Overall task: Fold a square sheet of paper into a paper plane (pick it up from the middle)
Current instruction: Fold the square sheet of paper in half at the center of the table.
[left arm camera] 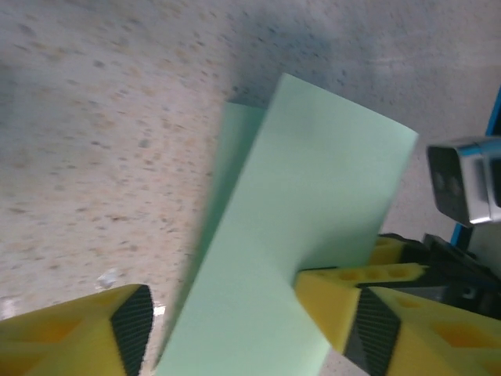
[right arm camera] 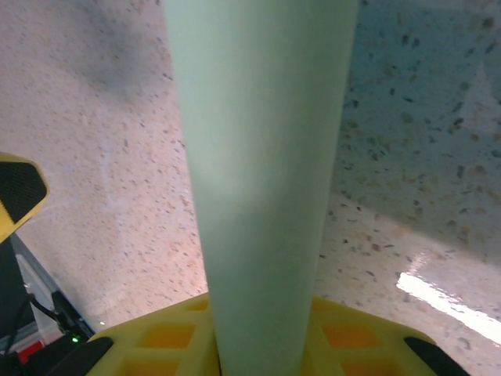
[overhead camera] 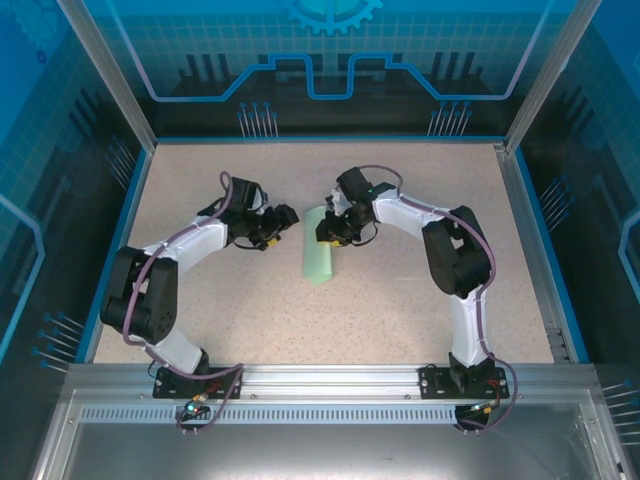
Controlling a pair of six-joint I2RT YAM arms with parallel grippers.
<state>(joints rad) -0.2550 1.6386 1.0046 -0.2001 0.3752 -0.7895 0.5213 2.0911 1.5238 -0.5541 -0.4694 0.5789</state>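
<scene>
Near the arms' bases, the table (overhead camera: 330,330) is lying bare, so there is lots of room there. In the middle, the paper (overhead camera: 321,255) is lying folded into a long thin strip, pointing from near to far. The right gripper (overhead camera: 328,232) is pinching its far part, with its jaws clamped on the paper. I think it is stopping the fold from springing open. The left gripper (left arm camera: 250,325) is sitting just beside it. Its jaws are standing apart with nothing between them, not squeezing. It is likely getting ready to press or take the strip. The two grippers are sitting very close, so they could bump. Farther off, bare table is running to the blue rim (overhead camera: 330,139), well apart from the paper.
</scene>
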